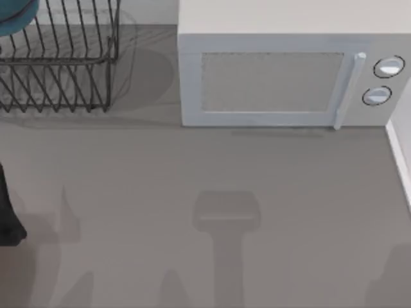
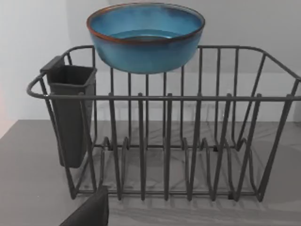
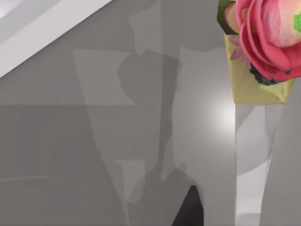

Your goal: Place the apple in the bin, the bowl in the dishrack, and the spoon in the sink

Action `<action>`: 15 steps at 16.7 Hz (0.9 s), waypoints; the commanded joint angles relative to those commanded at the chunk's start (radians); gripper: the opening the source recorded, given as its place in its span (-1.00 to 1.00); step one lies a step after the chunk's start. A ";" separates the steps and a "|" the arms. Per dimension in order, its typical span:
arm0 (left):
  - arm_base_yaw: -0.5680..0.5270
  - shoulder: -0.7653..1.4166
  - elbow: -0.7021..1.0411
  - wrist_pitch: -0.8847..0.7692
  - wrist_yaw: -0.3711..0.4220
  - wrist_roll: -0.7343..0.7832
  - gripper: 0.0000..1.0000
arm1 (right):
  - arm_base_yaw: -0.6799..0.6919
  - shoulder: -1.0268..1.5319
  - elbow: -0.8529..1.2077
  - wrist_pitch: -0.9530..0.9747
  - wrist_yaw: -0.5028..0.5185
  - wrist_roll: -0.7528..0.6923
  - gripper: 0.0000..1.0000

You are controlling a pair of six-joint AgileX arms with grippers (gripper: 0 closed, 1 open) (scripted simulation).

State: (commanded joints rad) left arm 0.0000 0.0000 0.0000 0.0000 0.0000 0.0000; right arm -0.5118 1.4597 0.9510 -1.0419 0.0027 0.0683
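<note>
One bowl (image 2: 146,35) sits on the top rim of the one dishrack (image 2: 164,141), at its back edge, upright and teal. One dark cutlery holder (image 2: 70,113) hangs on the rack's end. One white microwave (image 1: 289,77) with two knobs stands beside the rack. The left arm (image 1: 8,212) shows at the table's left edge, in front of the rack; whether either claw is released or clenched, I cannot tell. One pink flower (image 3: 270,37) lies in the right wrist view.
</note>
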 joint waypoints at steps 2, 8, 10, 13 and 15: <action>0.000 0.000 0.000 0.000 0.000 0.000 1.00 | 0.001 -0.030 0.034 -0.050 0.000 -0.001 -1.00; 0.000 0.000 0.000 0.000 0.000 0.000 1.00 | 0.002 -0.033 0.039 -0.057 0.000 0.001 -1.00; 0.000 0.000 0.000 0.000 0.000 0.000 1.00 | 0.004 -0.007 0.069 -0.073 0.000 0.010 -1.00; 0.000 0.000 0.000 0.000 0.000 0.000 1.00 | 0.021 0.102 0.189 -0.127 0.001 0.042 -1.00; 0.000 0.000 0.000 0.000 0.000 0.000 1.00 | 0.041 0.207 0.318 -0.179 0.003 0.071 -1.00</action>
State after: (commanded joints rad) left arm 0.0000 0.0000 0.0000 0.0000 0.0000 0.0000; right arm -0.4703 1.6671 1.2686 -1.2209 0.0056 0.1390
